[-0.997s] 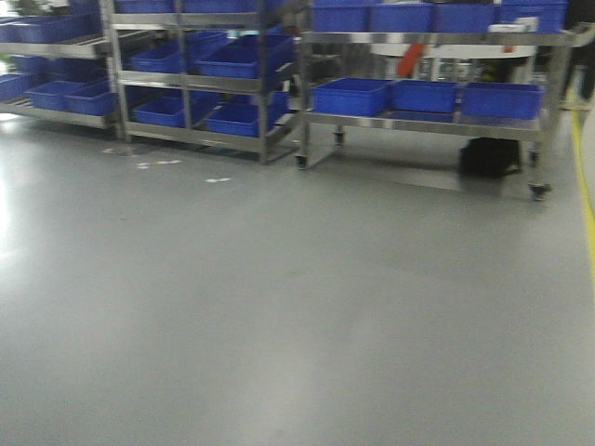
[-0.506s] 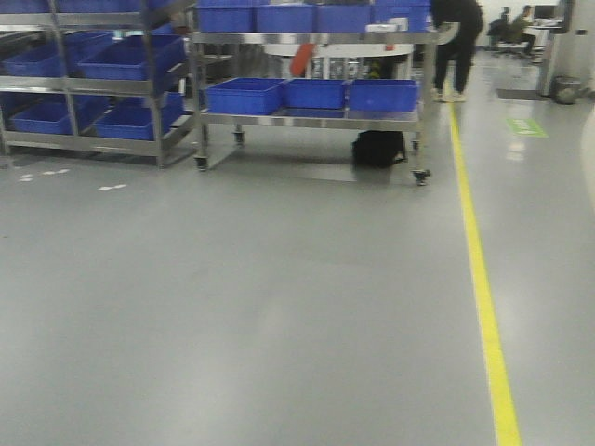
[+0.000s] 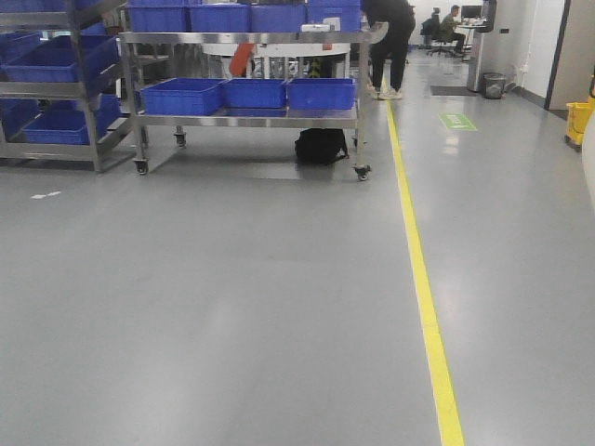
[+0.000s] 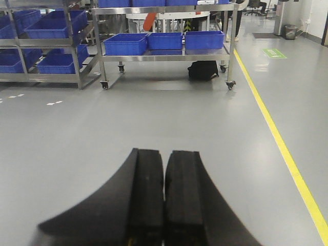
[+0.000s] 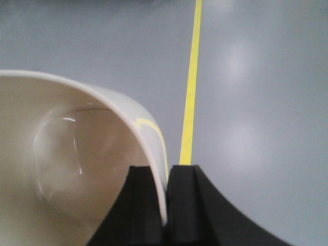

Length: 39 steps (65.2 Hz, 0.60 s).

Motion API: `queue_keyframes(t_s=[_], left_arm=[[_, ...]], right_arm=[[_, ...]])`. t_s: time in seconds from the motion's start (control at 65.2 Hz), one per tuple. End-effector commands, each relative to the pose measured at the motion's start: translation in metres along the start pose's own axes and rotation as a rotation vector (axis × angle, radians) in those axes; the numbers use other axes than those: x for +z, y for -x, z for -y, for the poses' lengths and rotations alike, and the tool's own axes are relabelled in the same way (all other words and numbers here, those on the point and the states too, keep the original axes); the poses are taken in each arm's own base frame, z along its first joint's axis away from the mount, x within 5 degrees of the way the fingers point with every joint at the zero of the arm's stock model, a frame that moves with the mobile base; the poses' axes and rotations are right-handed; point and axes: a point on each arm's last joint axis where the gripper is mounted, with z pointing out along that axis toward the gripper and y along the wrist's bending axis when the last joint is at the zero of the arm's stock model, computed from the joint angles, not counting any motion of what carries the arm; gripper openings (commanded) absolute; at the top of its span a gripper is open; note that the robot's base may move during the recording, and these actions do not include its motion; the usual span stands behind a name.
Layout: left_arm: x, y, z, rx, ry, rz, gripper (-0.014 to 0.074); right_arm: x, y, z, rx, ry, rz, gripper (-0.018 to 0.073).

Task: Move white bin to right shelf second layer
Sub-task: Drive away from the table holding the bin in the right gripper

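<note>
The white bin (image 5: 77, 154) fills the left half of the right wrist view, a cream smooth tub seen from its open side above the grey floor. My right gripper (image 5: 165, 170) is shut on its thin wall, one finger inside the tub and one outside. In the left wrist view my left gripper (image 4: 164, 154) is shut with nothing between its black fingers, pointing over the floor toward a wheeled cart (image 4: 164, 58). The right shelf second layer is out of view.
Ahead stands a wheeled steel cart (image 3: 242, 120) with blue crates (image 3: 181, 96) and a black bag (image 3: 321, 146) under it. A steel rack (image 3: 96, 121) with blue crates is at far left. A yellow floor line (image 3: 423, 297) runs forward. A person (image 3: 390, 37) stands behind the cart.
The front view has swung to the right: the racks and cart slid left in the frame, and the yellow line and the hall on the right came into view.
</note>
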Motion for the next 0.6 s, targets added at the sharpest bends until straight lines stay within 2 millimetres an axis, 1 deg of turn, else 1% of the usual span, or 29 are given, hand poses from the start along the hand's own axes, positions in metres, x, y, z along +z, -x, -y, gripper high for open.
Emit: queue_keyframes(t_s=[0.0,0.583], left_arm=[[0.0004,-0.0035,-0.0001,-0.003,0.003,0.068,0.0085],[0.0004,-0.0035,-0.0001,-0.003,0.003,0.068,0.0085]], right_arm=[[-0.0037,0.0169,-0.0009,0.005,0.004,0.121,0.0046],[-0.0037,0.0169,-0.0009,0.005,0.004,0.121,0.0046]])
